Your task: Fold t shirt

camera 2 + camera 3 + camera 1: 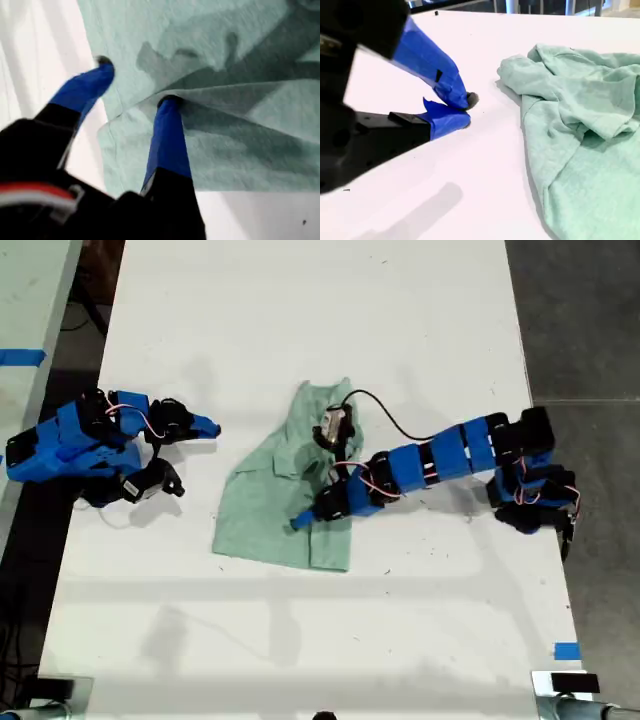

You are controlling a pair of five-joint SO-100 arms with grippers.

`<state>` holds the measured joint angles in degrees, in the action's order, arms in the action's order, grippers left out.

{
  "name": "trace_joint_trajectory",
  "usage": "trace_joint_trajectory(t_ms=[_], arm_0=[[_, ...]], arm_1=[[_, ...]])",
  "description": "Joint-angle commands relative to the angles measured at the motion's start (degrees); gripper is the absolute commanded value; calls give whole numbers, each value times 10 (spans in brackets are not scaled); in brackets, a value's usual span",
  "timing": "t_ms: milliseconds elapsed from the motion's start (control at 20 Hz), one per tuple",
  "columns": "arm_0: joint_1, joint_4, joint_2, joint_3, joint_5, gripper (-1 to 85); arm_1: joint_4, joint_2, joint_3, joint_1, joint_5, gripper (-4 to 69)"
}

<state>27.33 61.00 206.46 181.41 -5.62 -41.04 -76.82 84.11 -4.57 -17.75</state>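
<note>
The pale mint-green t shirt (268,512) lies wrinkled and partly folded over itself at the middle of the white table (300,320). My first gripper (301,522) reaches in from the exterior view's right and rests low on the cloth. In the first wrist view my first gripper (137,82) is open, one blue finger (167,135) pressed at a fold edge of the t shirt (240,50), the other above the cloth near its border. My second gripper (210,427) sits at the exterior view's left, off the cloth. It is shut and empty (466,109), with the t shirt (580,150) beside it.
Dark floor (585,320) runs along the table edge at the exterior view's right. Another pale surface with blue tape (20,356) borders the exterior view's left. A blue tape mark (566,650) sits near the table's front corner at the exterior view's right.
</note>
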Motion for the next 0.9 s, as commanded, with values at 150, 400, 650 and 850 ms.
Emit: trace_joint_trajectory(t_ms=[150, 400, 650, 850], arm_0=[[2, -5, 3, -17, -2, -1], [2, -4, 3, -17, -2, -1], [1, -4, 3, -17, -2, -1], [-1, -6, 3, -17, -3, -1]], arm_1=[[-123, -115, -53, -38, -7, 14], [-60, -410, 280, -41, 41, 5], [16, -803, 715, 24, 62, 6], [-107, -1035, 869, 76, 40, 6]])
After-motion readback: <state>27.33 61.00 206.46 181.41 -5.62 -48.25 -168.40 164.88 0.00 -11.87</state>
